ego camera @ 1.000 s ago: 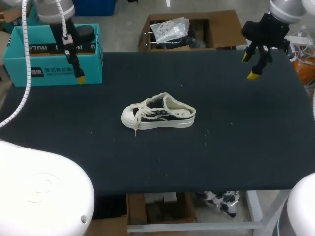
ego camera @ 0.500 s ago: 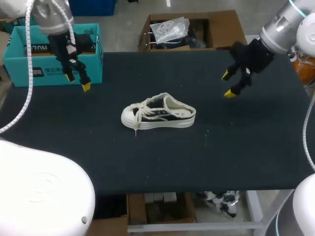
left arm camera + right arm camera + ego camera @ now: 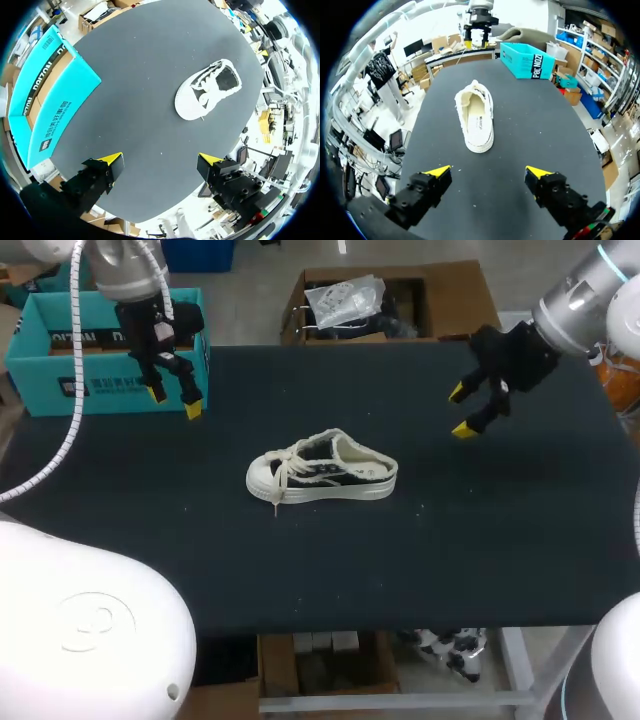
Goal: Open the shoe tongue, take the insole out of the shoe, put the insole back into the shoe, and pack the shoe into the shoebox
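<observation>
A cream and black low shoe lies on its sole in the middle of the black table, toe toward my left arm, laces loose. It shows ahead of both grippers in the left wrist view as shoe and the right wrist view as shoe. The open teal shoebox stands at the table's back left corner. My left gripper hangs open just in front of the box, holding nothing. My right gripper hovers open above the table, right of the shoe's heel, also holding nothing.
The teal shoebox lies beside my left gripper in the left wrist view. From the right wrist view, my right gripper faces the shoe's heel, with the teal shoebox and my left gripper far beyond it. Bare black table surrounds the shoe.
My left gripper has come down and rightward from the box toward the shoe. My right gripper swung from the back right corner inward and lower, then nearly stopped. The shoe has not moved.
</observation>
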You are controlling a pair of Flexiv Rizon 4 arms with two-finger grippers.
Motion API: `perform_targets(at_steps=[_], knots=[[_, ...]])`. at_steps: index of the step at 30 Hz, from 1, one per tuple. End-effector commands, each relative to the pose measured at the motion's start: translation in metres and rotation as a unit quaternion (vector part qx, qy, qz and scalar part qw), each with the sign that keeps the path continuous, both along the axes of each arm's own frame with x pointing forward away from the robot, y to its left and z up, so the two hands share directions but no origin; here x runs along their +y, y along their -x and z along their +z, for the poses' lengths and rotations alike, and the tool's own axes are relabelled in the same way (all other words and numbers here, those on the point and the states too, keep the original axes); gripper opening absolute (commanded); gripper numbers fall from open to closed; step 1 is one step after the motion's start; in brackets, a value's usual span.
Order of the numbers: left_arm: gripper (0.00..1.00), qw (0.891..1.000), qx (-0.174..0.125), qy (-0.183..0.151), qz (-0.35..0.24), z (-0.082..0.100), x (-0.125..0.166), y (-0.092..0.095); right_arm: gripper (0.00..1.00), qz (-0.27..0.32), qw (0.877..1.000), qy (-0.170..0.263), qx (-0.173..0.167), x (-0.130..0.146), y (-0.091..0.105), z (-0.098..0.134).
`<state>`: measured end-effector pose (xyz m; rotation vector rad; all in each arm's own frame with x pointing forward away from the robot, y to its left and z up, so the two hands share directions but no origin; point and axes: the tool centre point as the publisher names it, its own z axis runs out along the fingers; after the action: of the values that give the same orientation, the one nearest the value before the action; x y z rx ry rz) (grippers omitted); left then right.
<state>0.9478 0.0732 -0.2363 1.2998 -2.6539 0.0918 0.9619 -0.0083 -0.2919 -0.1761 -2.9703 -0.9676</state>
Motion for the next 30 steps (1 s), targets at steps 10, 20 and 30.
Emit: perform_targets(at_steps=[10, 20, 30], knots=[[1.00, 0.963, 0.037, -0.032, 0.265, -0.008, -0.071, 0.023, 1.00, -0.035, 0.997, -0.066, -0.024, 0.058, 0.022, -0.067], [1.00, 0.953, 0.025, -0.031, 0.301, -0.013, -0.101, 0.036, 1.00, -0.066, 0.990, -0.117, -0.037, 0.087, 0.022, -0.108], [1.00, 0.951, 0.024, -0.039, 0.307, -0.019, -0.124, 0.044, 1.00, -0.059, 0.988, -0.137, -0.031, 0.099, 0.014, -0.122]])
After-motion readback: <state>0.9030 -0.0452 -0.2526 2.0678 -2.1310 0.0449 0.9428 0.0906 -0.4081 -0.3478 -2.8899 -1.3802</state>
